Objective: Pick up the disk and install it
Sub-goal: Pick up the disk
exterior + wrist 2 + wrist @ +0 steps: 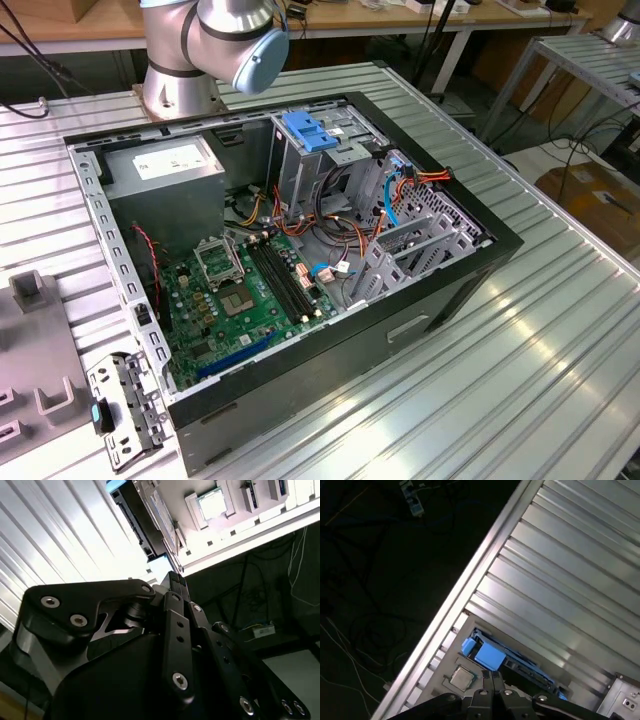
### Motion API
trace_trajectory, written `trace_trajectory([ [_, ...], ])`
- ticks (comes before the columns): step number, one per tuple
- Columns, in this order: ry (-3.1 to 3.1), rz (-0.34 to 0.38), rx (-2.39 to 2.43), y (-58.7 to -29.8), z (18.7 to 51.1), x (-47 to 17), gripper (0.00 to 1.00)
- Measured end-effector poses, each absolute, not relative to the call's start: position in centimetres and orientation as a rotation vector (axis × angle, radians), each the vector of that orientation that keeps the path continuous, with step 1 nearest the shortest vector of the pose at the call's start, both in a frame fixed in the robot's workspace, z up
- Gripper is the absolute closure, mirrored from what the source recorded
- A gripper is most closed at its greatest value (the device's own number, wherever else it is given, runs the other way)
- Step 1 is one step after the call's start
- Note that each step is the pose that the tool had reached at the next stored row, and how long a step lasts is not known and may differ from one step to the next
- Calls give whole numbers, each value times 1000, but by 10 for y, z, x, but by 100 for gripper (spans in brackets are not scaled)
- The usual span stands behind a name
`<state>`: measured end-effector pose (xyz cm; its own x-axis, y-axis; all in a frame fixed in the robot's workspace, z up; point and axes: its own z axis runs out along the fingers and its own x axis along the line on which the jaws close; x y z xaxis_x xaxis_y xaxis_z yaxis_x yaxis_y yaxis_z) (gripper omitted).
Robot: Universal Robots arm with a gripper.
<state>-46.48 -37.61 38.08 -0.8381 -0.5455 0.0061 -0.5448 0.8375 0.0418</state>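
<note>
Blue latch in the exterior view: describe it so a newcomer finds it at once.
Start at the open black computer case on the ribbed table. Toward its far side, an upright grey metal cage stands beside the power supply box. The blue latch caps that cage: the only broad blue plastic piece amid bare metal.

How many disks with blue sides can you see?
1. The disk stands on its edge next to a small square chip, close to the fingers, in the first wrist view. More could be hidden inside the metal cage in the exterior view.
</note>
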Motion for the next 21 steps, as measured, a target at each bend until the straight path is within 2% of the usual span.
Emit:
trace_trajectory([
  [21,-2625,-49,1675,-376,379,-465,89],
])
